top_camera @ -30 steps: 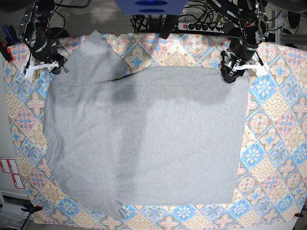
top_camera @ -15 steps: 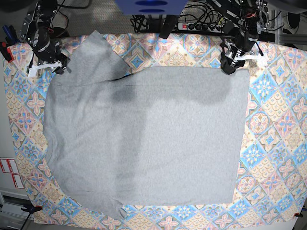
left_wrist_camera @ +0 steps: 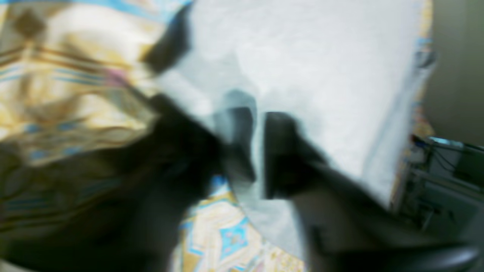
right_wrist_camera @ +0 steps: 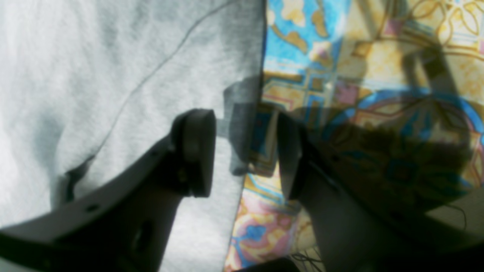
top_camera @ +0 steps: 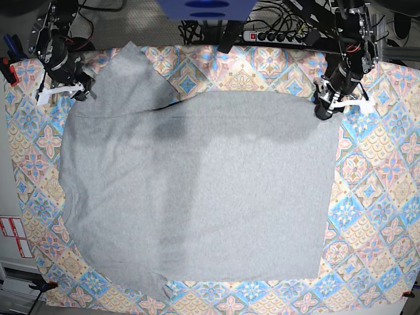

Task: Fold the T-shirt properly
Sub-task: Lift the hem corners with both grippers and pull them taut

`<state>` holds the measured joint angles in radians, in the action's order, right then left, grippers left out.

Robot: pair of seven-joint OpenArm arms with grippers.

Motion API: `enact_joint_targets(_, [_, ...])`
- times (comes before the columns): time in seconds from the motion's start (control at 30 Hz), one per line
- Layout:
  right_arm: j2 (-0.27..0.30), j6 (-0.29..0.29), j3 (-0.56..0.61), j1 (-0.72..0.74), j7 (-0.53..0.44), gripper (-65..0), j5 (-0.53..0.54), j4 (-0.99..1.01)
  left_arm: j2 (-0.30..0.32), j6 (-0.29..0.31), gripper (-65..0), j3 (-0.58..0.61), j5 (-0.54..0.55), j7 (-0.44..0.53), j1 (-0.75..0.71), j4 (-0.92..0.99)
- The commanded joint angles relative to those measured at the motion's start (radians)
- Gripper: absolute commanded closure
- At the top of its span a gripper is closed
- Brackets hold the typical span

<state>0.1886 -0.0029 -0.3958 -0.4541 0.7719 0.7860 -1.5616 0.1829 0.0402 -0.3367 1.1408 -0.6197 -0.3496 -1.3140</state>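
The light grey T-shirt lies spread flat on the floral tablecloth, plain side up, with one sleeve pointing to the far left. My left gripper sits at the shirt's far right corner. The left wrist view is blurred; it shows the left gripper with its fingers close together and a strip of the T-shirt between them. My right gripper is at the far left edge. In the right wrist view the right gripper is open, straddling the edge of the T-shirt.
A power strip and cables run behind the table's far edge, beside a blue device. Patterned tablecloth borders the shirt on all sides. Small clamps hold the cloth at the near corners.
The left gripper has come down to the shirt's far right corner and is closing its jaws on the cloth; that corner has drawn in slightly. The right gripper has barely moved.
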Motion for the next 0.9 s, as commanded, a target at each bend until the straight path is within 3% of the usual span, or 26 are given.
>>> enact_joint_targets(0.0, [0.016,0.007,-0.012,-0.002,-0.012,-26.5,0.005,-0.018,-0.001,-0.038,-1.7,0.006,-0.035,-0.059,-0.016,0.007])
enact_joint_targets(0.7, [0.016,0.008,0.053,0.087,-0.01,-26.1,0.005,0.132,-0.001,-0.038,0.0,0.006,-0.034,-0.061,-0.021,0.007])
enact_joint_targets(0.8, [0.016,0.008,0.062,0.087,-0.01,-19.2,0.008,0.129,-0.001,-0.038,0.0,0.008,-0.034,-0.061,-0.022,0.007])
enact_joint_targets(0.87, [0.016,0.008,0.062,0.087,-0.01,-10.9,0.046,0.131,-0.001,-0.038,0.0,0.009,-0.034,-0.062,-0.022,0.006])
